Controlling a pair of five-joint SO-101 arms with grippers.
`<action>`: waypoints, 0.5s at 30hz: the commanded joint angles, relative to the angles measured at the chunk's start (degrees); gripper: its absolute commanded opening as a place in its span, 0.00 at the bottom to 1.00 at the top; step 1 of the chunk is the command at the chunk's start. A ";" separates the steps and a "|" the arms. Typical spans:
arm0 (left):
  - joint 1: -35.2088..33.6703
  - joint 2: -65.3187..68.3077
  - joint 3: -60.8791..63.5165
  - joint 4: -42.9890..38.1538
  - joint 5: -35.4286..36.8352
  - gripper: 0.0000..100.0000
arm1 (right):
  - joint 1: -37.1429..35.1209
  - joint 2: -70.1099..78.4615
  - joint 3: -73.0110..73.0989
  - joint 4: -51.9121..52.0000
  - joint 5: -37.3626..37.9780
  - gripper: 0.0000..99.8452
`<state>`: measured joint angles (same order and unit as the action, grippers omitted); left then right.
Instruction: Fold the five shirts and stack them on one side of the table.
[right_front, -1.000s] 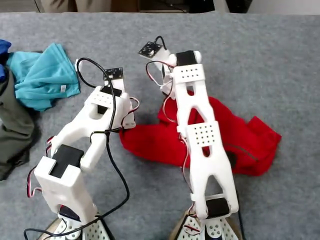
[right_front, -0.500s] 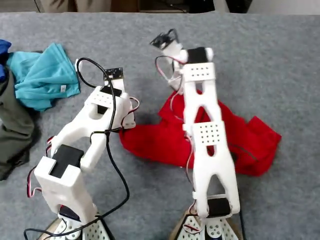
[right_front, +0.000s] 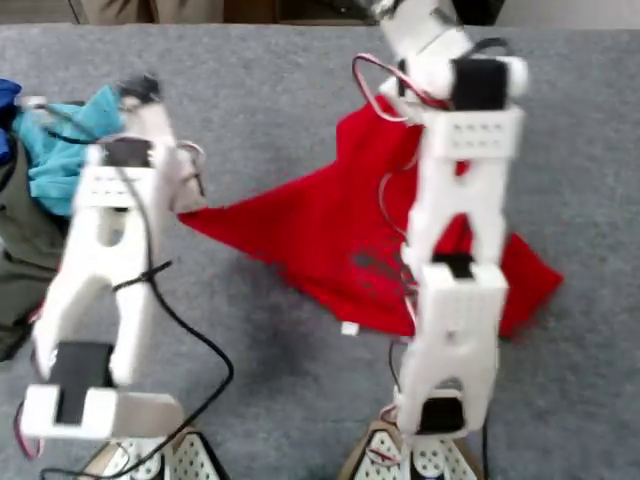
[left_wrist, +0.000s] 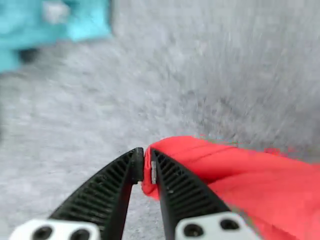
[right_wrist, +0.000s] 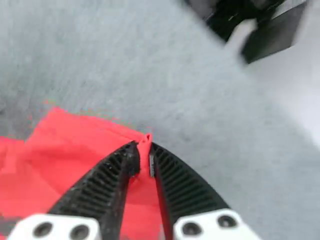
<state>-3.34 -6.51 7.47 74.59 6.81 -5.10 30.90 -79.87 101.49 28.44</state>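
Observation:
A red shirt (right_front: 320, 230) lies stretched out on the grey table between my two arms. My left gripper (left_wrist: 145, 167) is shut on the shirt's left corner (left_wrist: 240, 170), low over the table, near the teal shirt (left_wrist: 50, 25). My right gripper (right_wrist: 142, 155) is shut on a far corner of the red shirt (right_wrist: 75, 150), towards the table's back edge. In the high view the left arm (right_front: 110, 200) stands over the left corner and the right arm (right_front: 460, 150) stretches far across the shirt.
A crumpled teal shirt (right_front: 60, 150), a dark grey-green shirt (right_front: 20, 250) and a bit of blue cloth (right_front: 5, 95) are piled at the left edge. Bare grey table (right_front: 250, 90) lies behind the red shirt and to its right. Dark objects (right_wrist: 260, 30) stand past the back edge.
The left arm swung left and the right arm stretched towards the back, each pulling a corner. The red shirt went from a bunched heap to a spread sheet.

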 joint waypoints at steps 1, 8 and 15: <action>-3.52 -7.08 -8.44 6.68 -0.53 0.02 | 1.45 -18.77 3.38 0.79 -0.44 0.00; -5.71 -15.43 -22.24 21.45 -0.62 0.02 | 1.80 -43.82 6.46 0.62 -0.18 0.00; -5.80 -25.71 -33.32 26.20 -1.41 0.02 | 8.13 -61.76 15.08 -0.09 1.85 0.00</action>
<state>-8.18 -27.16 -20.66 99.91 6.64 -1.32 -25.01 -67.30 101.49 29.49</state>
